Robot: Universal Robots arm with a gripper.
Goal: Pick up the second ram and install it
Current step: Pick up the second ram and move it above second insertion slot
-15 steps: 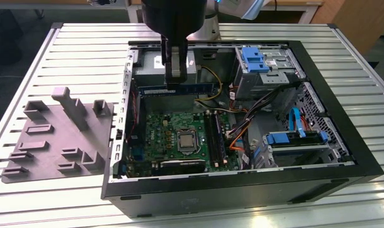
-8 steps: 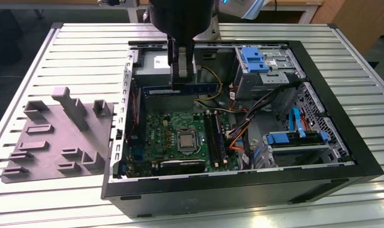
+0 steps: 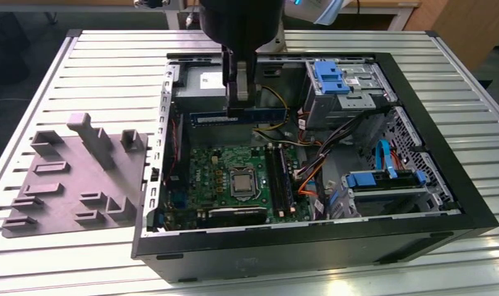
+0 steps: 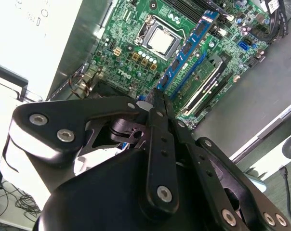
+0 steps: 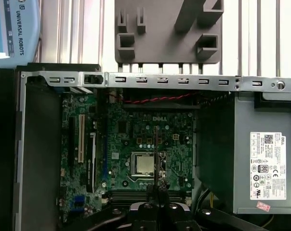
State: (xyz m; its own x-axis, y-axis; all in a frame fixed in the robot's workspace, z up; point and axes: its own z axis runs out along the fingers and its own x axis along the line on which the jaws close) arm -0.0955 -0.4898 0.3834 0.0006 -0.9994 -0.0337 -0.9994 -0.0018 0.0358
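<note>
Ribbed metal surface (image 3: 109,43) bearing an open computer case (image 3: 315,246): my gripper (image 3: 239,103), clenched on the second ram (image 3: 266,115), hangs over the motherboard (image 3: 204,169) edge nearest the power supply (image 3: 202,80), where I judge any tilt could miss the slot rails (image 3: 278,176) and jam.
</note>
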